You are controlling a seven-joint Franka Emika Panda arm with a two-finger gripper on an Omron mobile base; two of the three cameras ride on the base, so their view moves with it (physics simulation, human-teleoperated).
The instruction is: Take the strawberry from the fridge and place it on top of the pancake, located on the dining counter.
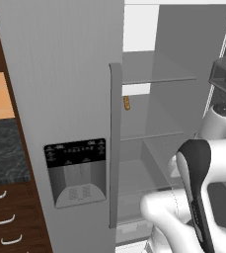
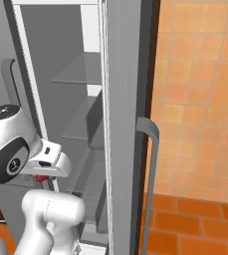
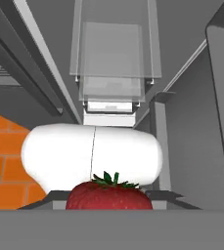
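Note:
The strawberry (image 3: 108, 195), bright red with a green leafy cap, sits right at the bottom of the hand view, close against the hand. In the right base view a small red bit of the strawberry (image 2: 42, 177) peeks out under my gripper (image 2: 41, 174), which is shut on it. My hand hangs low in front of the fridge (image 1: 75, 74), whose right door (image 2: 123, 124) stands open. Glass shelves (image 1: 156, 79) show inside the compartment. The pancake and the dining counter are out of view.
A small yellow-brown oblong item (image 1: 127, 103) lies on a middle shelf. The closed left door carries a black dispenser panel (image 1: 75, 170) and a long handle (image 1: 114, 143). Dark wood drawers (image 1: 6, 217) stand at left. An orange tiled wall (image 2: 200, 99) is at right.

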